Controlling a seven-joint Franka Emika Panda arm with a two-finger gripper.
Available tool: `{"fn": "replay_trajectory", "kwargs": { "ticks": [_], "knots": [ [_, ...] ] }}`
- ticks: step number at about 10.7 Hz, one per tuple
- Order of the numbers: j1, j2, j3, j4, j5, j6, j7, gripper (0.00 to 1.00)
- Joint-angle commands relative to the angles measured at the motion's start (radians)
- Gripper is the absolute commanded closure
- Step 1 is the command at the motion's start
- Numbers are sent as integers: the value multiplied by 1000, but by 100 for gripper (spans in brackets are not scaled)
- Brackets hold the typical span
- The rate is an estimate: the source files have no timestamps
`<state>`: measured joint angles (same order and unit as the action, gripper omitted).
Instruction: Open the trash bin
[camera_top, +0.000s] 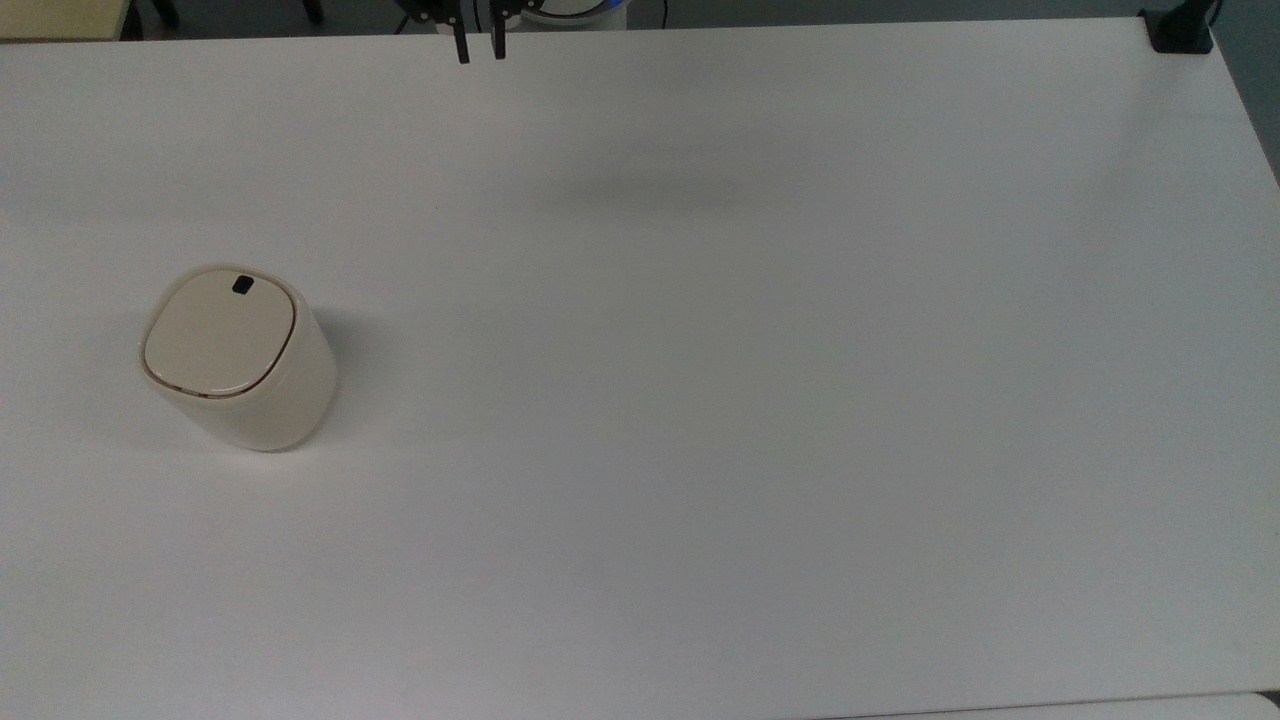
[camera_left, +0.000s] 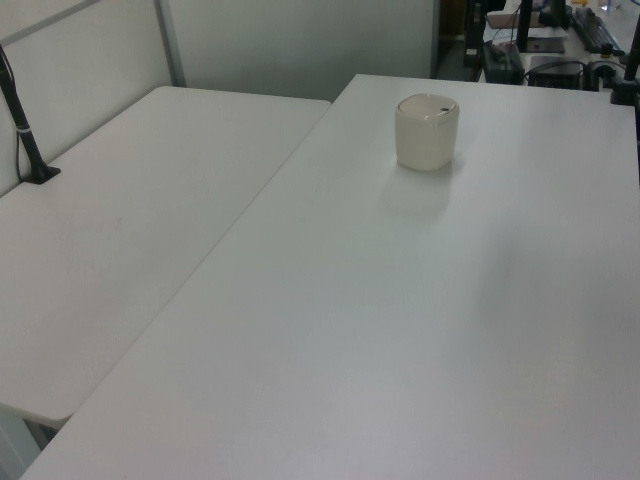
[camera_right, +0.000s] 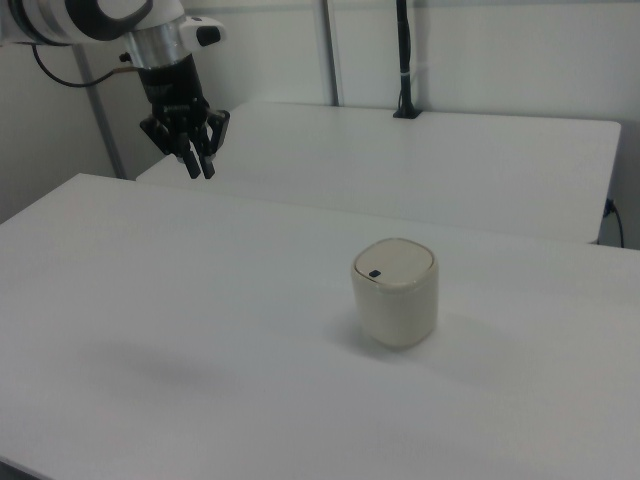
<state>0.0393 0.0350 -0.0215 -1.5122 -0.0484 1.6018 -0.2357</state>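
Trash bin (camera_top: 240, 355): we find it at the left of the top view, upright on the white table (camera_top: 760, 400). In the left view it sits at upper centre (camera_left: 427, 132); in the right view, just right of centre (camera_right: 395, 292).
Lid (camera_top: 220, 336): we see it flat and closed, edged by a thin brown rim line.
Button (camera_top: 242, 285): small and black, at the lid edge toward the top view's upper side; in the right view it lies at the lid's left (camera_right: 375, 273).
Gripper (camera_top: 479, 50): we locate it at the top edge of the top view, left of centre, and at the upper left of the right view (camera_right: 198, 167). It hangs above the table, well apart from the bin.
Gripper state: fingers (camera_top: 461, 48) nearly together with a narrow gap between them, grasping nothing.
Second table (camera_left: 130, 230): at the left of the left view, beside the main table.
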Motion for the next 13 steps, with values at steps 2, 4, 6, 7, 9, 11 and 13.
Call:
{"fn": "replay_trajectory", "kwargs": {
  "ticks": [2, 4, 6, 7, 9, 11, 13],
  "knots": [
    [-1, -10, -3, -26, 18, 30, -28, 82],
    [1, -10, -3, -26, 18, 30, -25, 82],
    [1, -10, -3, -26, 18, 30, -20, 81],
    [1, -10, -3, -26, 18, 30, -19, 81],
    [1, -10, -3, -26, 18, 30, -19, 81],
    [2, -10, -3, -26, 18, 30, -19, 81],
    [2, -10, -3, -26, 18, 30, -17, 81]
  ]
}}
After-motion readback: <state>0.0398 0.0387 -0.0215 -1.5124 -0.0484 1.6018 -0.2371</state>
